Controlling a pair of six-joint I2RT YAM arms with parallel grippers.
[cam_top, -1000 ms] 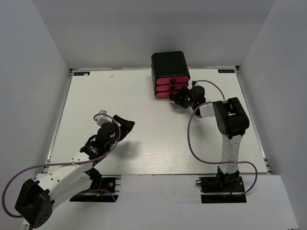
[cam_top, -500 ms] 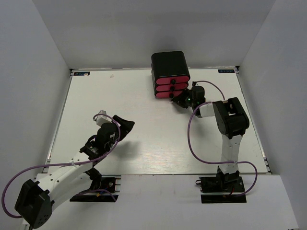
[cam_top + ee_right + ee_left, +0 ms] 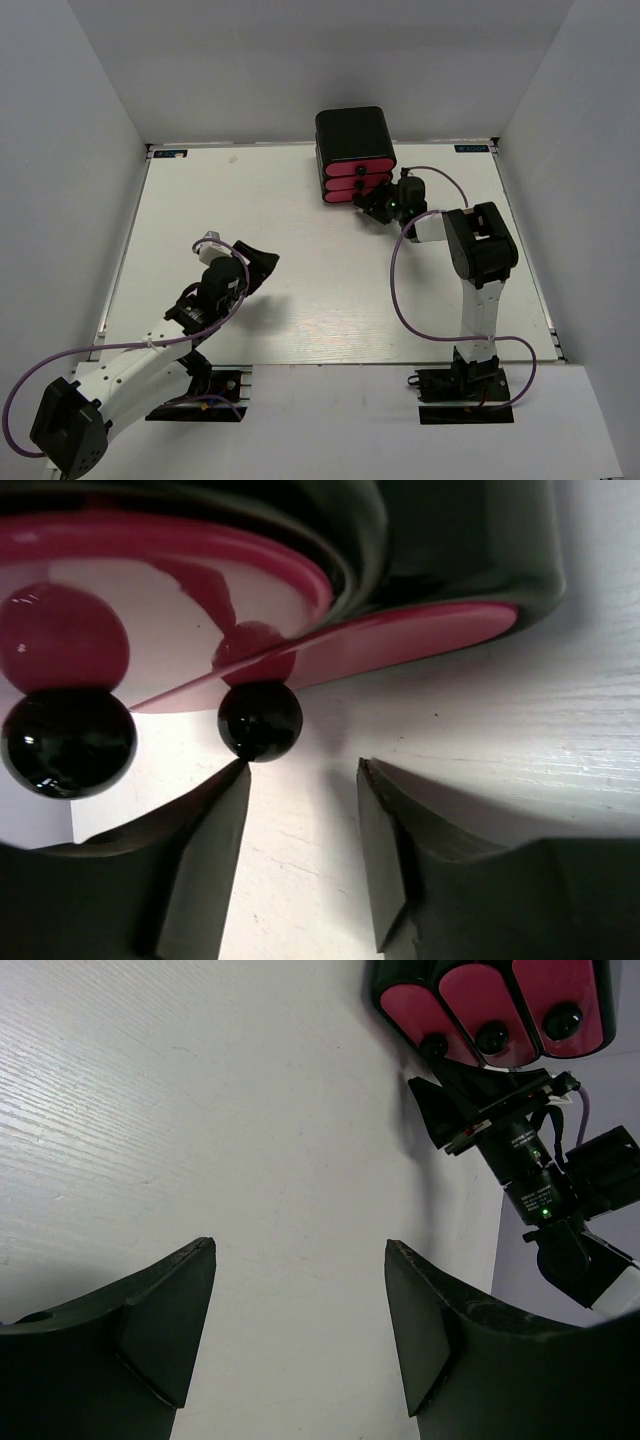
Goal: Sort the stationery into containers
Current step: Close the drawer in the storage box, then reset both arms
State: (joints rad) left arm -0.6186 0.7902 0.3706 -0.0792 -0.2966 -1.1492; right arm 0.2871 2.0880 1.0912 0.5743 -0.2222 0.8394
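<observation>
The glossy black box (image 3: 351,130) with three pink-fronted drawers (image 3: 357,183) stands at the back of the table; all the drawers look shut. It also shows in the left wrist view (image 3: 495,1000). My right gripper (image 3: 366,204) is open right at the bottom drawer's front. In the right wrist view (image 3: 300,770) its left fingertip (image 3: 238,777) touches or nearly touches the bottom drawer's black knob (image 3: 259,720); nothing is between the jaws. My left gripper (image 3: 262,262) is open and empty over the table's left middle, seen also in the left wrist view (image 3: 300,1250). No stationery shows in any view.
White walls enclose the table (image 3: 300,240) on three sides. The right arm's purple cable (image 3: 400,290) loops over the table's right side. A second knob (image 3: 68,740) of the drawer above shows to the left in the right wrist view.
My right gripper has crept a little further toward the drawer fronts. The left arm has hardly moved.
</observation>
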